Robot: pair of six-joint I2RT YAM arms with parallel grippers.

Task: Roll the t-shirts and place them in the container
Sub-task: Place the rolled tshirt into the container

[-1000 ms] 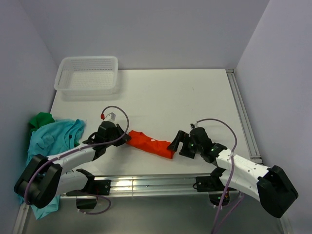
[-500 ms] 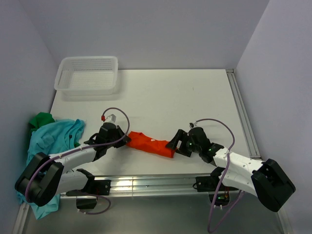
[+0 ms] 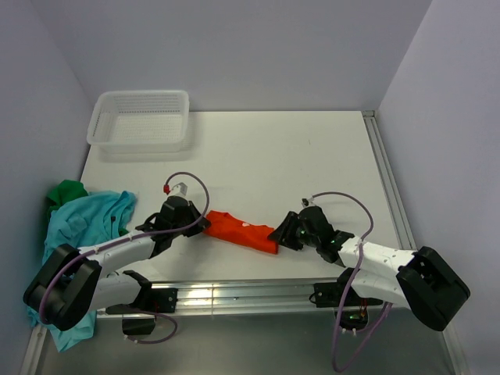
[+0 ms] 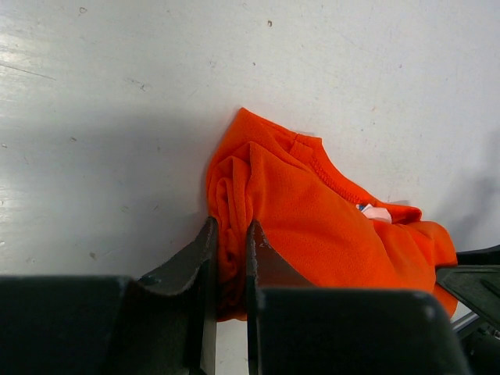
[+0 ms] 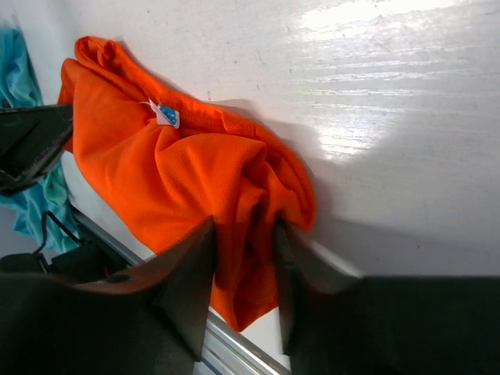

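Orange t-shirt [image 3: 241, 230] rolled, mid-front; teal t-shirt [image 3: 82, 223], green t-shirt [image 3: 66, 191] heaped left.

orange-red tee [image 3: 241, 232], teal tee [image 3: 86, 219], dk green tee [image 3: 66, 190], white mesh basket [image 3: 141, 117]

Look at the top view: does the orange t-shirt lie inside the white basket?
No: the orange t-shirt lies on the table between the left gripper and the right gripper, apart from the white basket.

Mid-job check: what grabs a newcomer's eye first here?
The orange-red t-shirt, bunched into a strip at the near edge of the table: the left end effector pinches one end and the right end effector straddles the other. Then the teal-blue t-shirt heaped over its left edge, and the white mesh basket at the far left corner.
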